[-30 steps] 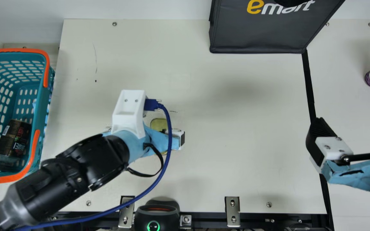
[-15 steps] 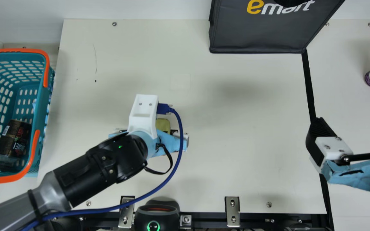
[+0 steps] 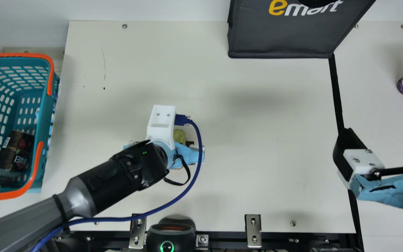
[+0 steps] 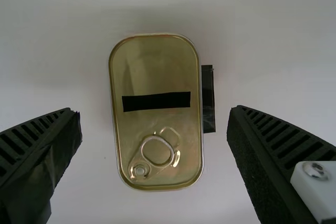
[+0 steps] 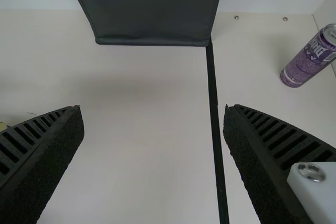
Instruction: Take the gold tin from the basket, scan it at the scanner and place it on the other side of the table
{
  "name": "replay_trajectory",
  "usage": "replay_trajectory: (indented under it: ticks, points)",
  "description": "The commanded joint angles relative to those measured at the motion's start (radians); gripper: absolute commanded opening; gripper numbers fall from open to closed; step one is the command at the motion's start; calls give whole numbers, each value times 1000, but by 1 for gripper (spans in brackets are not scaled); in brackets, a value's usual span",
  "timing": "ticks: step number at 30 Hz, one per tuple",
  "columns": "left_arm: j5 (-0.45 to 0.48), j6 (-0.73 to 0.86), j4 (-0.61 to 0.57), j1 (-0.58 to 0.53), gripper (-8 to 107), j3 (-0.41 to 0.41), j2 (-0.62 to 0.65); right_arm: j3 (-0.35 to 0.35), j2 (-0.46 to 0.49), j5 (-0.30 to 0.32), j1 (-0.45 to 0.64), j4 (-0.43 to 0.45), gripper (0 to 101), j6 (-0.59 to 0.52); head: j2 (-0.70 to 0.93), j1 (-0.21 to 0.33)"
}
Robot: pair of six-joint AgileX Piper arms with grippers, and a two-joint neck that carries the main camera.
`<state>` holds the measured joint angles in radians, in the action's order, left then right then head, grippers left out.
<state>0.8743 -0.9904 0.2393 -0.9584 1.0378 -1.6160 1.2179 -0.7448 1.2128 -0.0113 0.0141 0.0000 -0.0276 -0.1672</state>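
ring-pull on tin, left wrist view

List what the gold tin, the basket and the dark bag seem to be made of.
Gold tin: thin metal, smooth and shiny, judging by its soft reflections, rolled rim and ring pull.
Basket: most likely moulded plastic, teal with a slight sheen, going by the regular slots in its walls.
Dark bag: matte, probably fabric, perhaps coated; its edges look bound.
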Motion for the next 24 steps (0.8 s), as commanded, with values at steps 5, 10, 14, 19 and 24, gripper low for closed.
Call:
replay_trajectory:
  ticks: [5, 10, 14, 19, 24]
  points:
    - [-28, 29, -25, 18, 90, -7, -20, 0, 0, 0, 0, 0, 95, 0, 0, 29]
    - [-45, 54, -45, 26, 63, -10, -32, 0, 0, 0, 0, 0, 95, 0, 0, 29]
    - [-55, 77, -52, 28, 37, -12, -35, 0, 0, 0, 0, 0, 95, 0, 0, 29]
    - [-54, 129, -46, 18, 3, -8, -22, 0, 0, 0, 0, 0, 95, 0, 0, 29]
    - [-44, 228, -54, 5, -8, 3, 9, 0, 0, 0, 0, 0, 95, 0, 0, 29]
